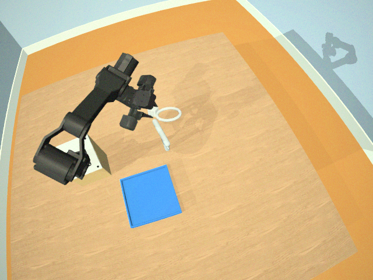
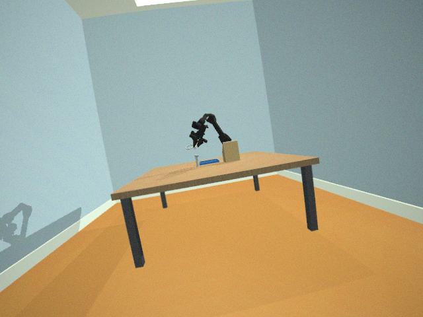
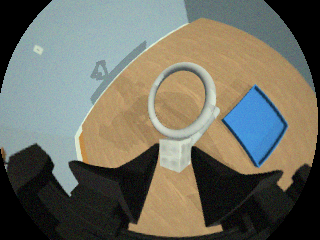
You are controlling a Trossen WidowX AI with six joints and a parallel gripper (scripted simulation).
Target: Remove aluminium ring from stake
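Gripper [image 1: 152, 112] [image 2: 196, 146] [image 3: 175, 152] part-open, clamped on ring's tab [image 1: 152, 111] [image 3: 174, 154]; ring [image 1: 157, 116] [image 2: 186, 147] [image 3: 152, 107] off stake [image 1: 161, 132] [image 2: 196, 160] [image 3: 205, 126], which stands below gripper.

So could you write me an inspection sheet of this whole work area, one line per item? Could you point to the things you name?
Surface: wooden table [image 1: 256, 195] [image 2: 218, 174] [image 3: 140, 57], shadows across it.
Job's things: ring [image 1: 168, 121] [image 2: 186, 147] [image 3: 152, 107] off the stake [image 1: 161, 132] [image 2: 196, 160] [image 3: 204, 128], held above the table; blue tray [image 1: 150, 195] [image 2: 209, 162] [image 3: 256, 125] without the ring.
Clutter: nothing seen.
Hand: hand [image 1: 152, 112] [image 2: 195, 146] [image 3: 175, 152] shut on the ring's tab.
Cables: nothing seen.
Surroundings: pale blue walls [image 1: 196, 9] [image 2: 170, 74] [image 3: 55, 90], orange floor [image 1: 286, 105] [image 2: 222, 255].
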